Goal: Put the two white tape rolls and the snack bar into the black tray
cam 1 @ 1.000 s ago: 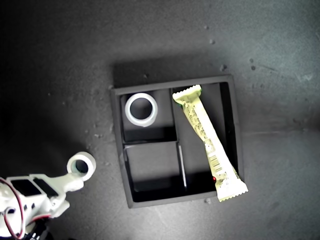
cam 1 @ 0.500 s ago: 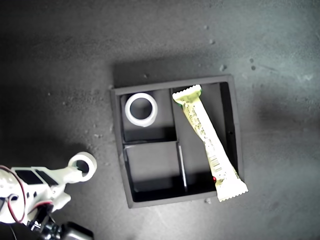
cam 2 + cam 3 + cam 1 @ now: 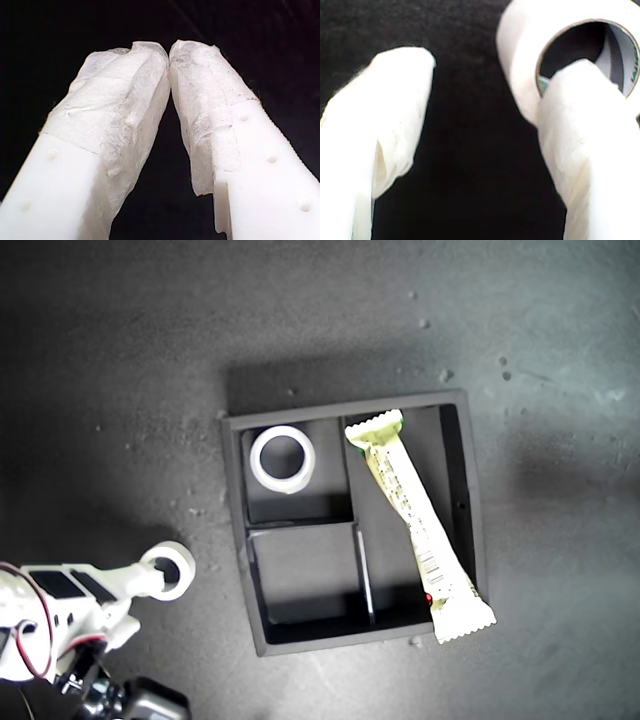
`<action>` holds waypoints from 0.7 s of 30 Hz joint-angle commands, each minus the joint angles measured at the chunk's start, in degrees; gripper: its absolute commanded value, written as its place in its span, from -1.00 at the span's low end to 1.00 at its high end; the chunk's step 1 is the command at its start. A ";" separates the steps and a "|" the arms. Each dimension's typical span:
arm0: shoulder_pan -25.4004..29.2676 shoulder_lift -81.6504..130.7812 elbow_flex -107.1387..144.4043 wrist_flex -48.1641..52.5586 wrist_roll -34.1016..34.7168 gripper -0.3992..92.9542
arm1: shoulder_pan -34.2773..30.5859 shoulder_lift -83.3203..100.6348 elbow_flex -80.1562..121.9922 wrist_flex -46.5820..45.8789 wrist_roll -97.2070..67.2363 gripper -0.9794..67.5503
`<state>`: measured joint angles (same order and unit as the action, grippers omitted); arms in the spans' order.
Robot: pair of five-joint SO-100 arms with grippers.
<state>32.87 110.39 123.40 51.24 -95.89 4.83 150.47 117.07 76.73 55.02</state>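
Currently second gripper spread open, one finger inside greenish-core tape roll outside black tray, first gripper closed empty, snack bar and white roll in tray.

tape roll in about the same place, hand still at it

White arm, red cable, tape-wrapped fingers

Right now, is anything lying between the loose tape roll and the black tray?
No. In the exterior view, only bare dark tabletop lies between the loose tape roll and the black tray.
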 commanded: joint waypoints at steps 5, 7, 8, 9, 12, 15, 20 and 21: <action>-2.11 -0.88 -5.63 0.00 3.08 -0.65 | -0.53 0.70 1.23 -1.14 -1.05 -0.98; -2.37 -2.20 -6.59 -0.09 3.52 -0.65 | -0.53 0.70 1.58 -1.14 -0.97 -0.98; -2.37 -2.64 -6.94 -0.18 3.69 -0.65 | -0.53 0.70 1.76 -1.14 -0.97 -0.98; -2.37 -3.08 -7.29 -0.18 3.69 -0.65 | -0.53 0.70 1.85 -1.14 -0.97 -0.98; -2.37 -3.52 -7.21 -0.18 2.90 -0.65 | -0.53 0.70 2.02 -1.14 -0.97 -0.98; -1.93 -3.52 -6.33 -0.18 1.49 -0.66 | -0.62 0.70 1.85 -1.14 -0.97 -0.98; -1.32 -3.60 -5.10 -1.49 0.62 -0.66 | -0.62 0.70 1.76 -1.14 -0.97 -0.98; -1.23 -3.69 -4.75 -1.85 0.44 -0.66 | -0.62 0.70 1.76 -1.14 -0.97 -0.98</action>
<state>31.03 106.61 119.27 50.62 -94.57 4.22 150.47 119.36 76.55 55.02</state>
